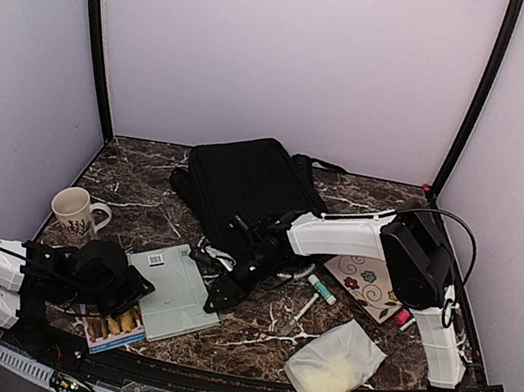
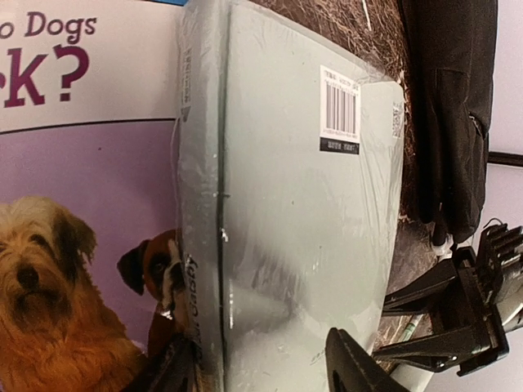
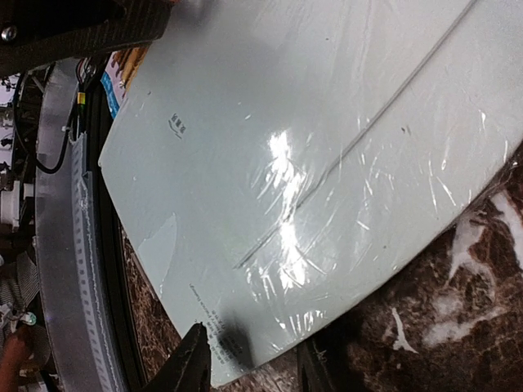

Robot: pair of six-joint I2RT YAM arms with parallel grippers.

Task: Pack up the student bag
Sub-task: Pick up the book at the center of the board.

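Observation:
The student bag (image 1: 244, 185), a black soft backpack, lies flat at the back middle of the table and shows at the right edge of the left wrist view (image 2: 451, 106). A grey-green shrink-wrapped book (image 1: 174, 292) (image 2: 302, 220) (image 3: 310, 139) lies in front of it, partly on a dog picture book (image 1: 112, 325) (image 2: 82, 204). My left gripper (image 1: 124, 288) (image 2: 261, 371) hangs low over the grey book's spine end, jaws wide apart. My right gripper (image 1: 224, 296) (image 3: 255, 367) is open at the book's opposite corner, which lies between its fingers.
A patterned mug (image 1: 76, 212) stands at the left. Right of the bag lie a floral card (image 1: 369, 281), a glue stick (image 1: 322, 288), a white pen (image 1: 305, 308) and a white pouch (image 1: 334, 361). Walls close in the sides and back.

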